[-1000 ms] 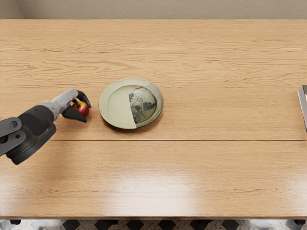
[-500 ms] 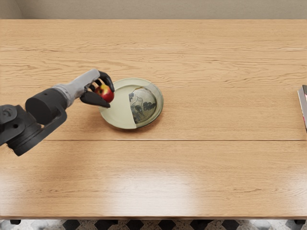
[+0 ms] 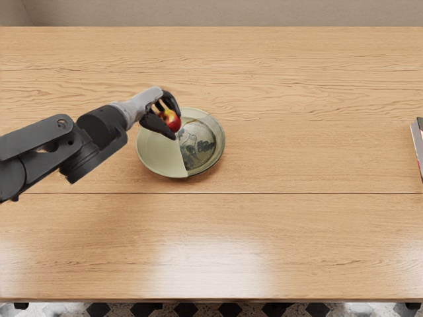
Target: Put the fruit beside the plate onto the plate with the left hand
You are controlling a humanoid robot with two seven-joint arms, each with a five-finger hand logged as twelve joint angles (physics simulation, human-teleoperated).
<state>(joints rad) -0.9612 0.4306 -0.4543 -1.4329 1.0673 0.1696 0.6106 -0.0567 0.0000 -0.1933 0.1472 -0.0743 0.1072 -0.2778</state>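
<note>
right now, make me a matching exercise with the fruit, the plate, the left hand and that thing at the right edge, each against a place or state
Things
1. fruit
2. plate
3. left hand
4. grey and red object

Places or states
A. cut off by the picture's right edge
B. curled shut on the fruit
C. flat on the table, left of its middle
D. held over the plate's upper left part

Pairs: 1-D, 2-C, 3-B, 4-A
</note>
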